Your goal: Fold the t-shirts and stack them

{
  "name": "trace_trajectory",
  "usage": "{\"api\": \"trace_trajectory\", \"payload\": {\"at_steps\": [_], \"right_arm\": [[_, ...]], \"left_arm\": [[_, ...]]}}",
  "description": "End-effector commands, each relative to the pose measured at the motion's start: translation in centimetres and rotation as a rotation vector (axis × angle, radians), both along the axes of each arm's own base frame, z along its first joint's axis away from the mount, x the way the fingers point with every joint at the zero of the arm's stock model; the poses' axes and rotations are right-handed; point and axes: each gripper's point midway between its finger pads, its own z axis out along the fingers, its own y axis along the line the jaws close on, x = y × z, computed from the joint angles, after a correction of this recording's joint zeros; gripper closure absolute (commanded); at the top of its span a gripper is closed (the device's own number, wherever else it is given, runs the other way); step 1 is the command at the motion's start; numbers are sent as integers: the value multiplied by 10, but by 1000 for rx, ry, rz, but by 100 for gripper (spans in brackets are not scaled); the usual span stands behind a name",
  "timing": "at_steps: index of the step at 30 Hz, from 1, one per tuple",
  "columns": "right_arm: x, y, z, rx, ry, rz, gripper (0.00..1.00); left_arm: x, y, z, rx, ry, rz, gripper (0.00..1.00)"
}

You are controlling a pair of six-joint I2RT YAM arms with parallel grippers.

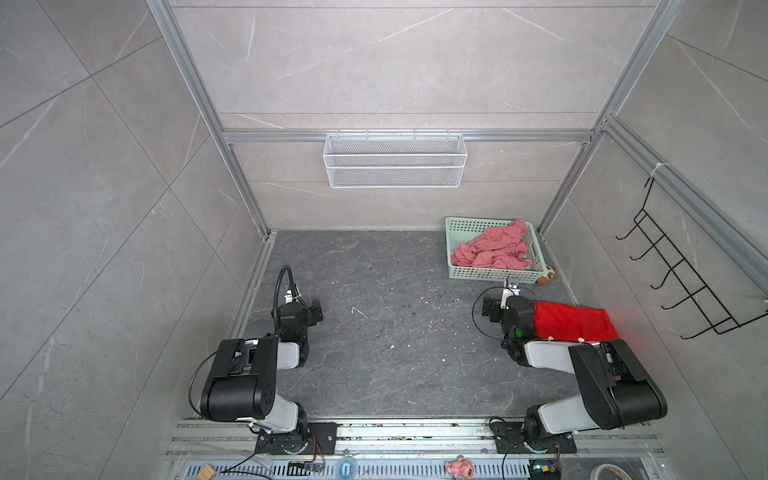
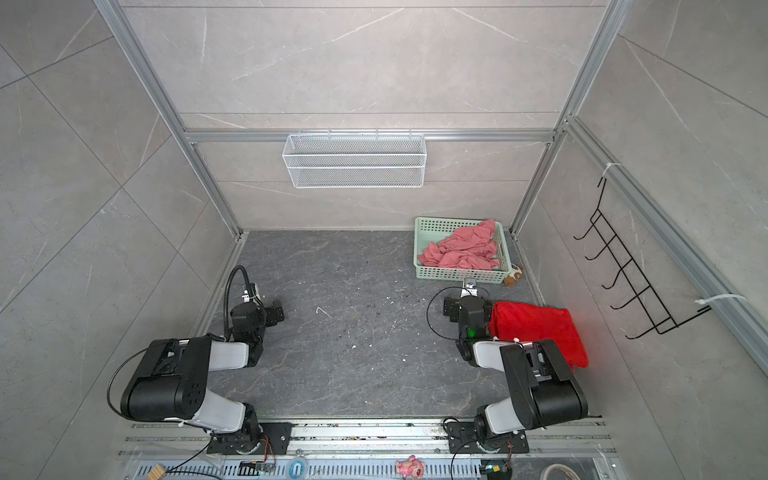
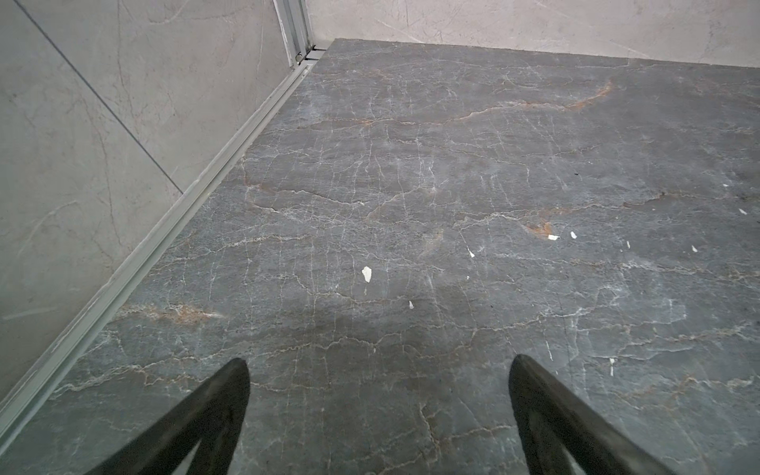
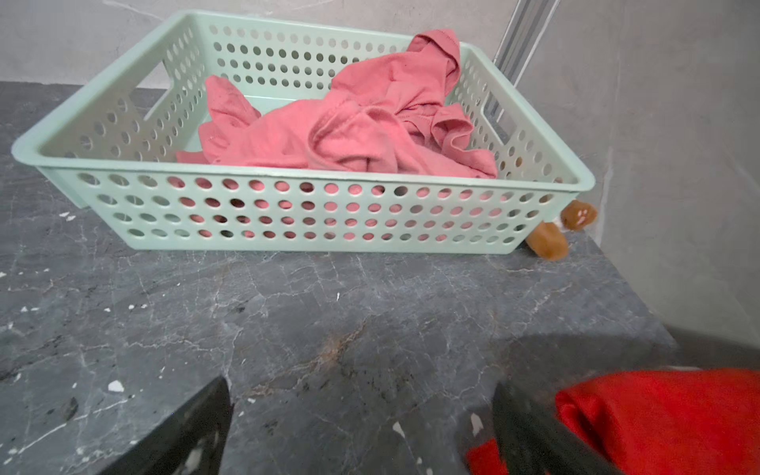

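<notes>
Both sets of jaws gape empty; the folded bright-red fabric t-shirt (image 1: 575,322) sits at three o'clock (likely the stack's base), while crumpled salmon-pink t-shirts (image 1: 494,249) wait in the mint-green perforated plastic basket (image 1: 490,275).

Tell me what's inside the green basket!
Crumpled pink t-shirts lie in the green basket. How many there are, and anything beneath them, is hidden by the cloth. A brown plush toy lies outside, beside its corner.
</notes>
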Motion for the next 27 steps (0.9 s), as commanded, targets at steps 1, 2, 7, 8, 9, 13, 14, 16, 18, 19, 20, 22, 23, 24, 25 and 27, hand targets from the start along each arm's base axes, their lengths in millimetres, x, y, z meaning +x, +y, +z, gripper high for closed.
{"api": "trace_trajectory", "payload": {"at_steps": [1, 2, 7, 8, 9, 13, 14, 16, 18, 19, 20, 22, 23, 24, 25, 27], "right_arm": [[4, 13, 5, 61, -48, 89, 1], [4, 13, 6, 62, -42, 91, 0], [5, 13, 6, 59, -52, 90, 0], [6, 13, 7, 58, -58, 90, 1], [5, 13, 6, 58, -53, 91, 0], [5, 14, 6, 46, -53, 87, 0], [4, 14, 6, 46, -51, 87, 1], [5, 14, 7, 46, -54, 88, 0], [5, 14, 7, 44, -54, 88, 0], [5, 14, 7, 44, -54, 88, 1], [5, 14, 7, 43, -54, 88, 0], [5, 14, 7, 43, -54, 87, 0], [5, 14, 7, 44, -54, 87, 0], [5, 14, 7, 43, -55, 87, 0], [5, 14, 7, 43, -54, 87, 0], [5, 14, 7, 43, -54, 87, 1]], "left_arm": [[9, 0, 17, 6, -64, -9, 0], [9, 0, 17, 7, -64, -7, 0], [9, 1, 17, 3, -63, -4, 0], [9, 1, 17, 4, -63, -4, 0], [9, 1, 16, 4, -62, -5, 0], [9, 2, 17, 3, -64, -4, 0], [9, 1, 17, 3, -66, -4, 0], [8, 2, 18, 5, -69, -4, 0], [8, 2, 18, 6, -69, -3, 0], [8, 2, 18, 5, -69, -3, 0], [8, 2, 18, 6, -70, -2, 0], [8, 2, 18, 5, -69, -3, 0], [8, 2, 17, 6, -67, -4, 0], [8, 2, 17, 6, -67, -2, 0], [8, 2, 17, 6, -67, -2, 0], [8, 2, 17, 6, -66, -2, 0]]}}
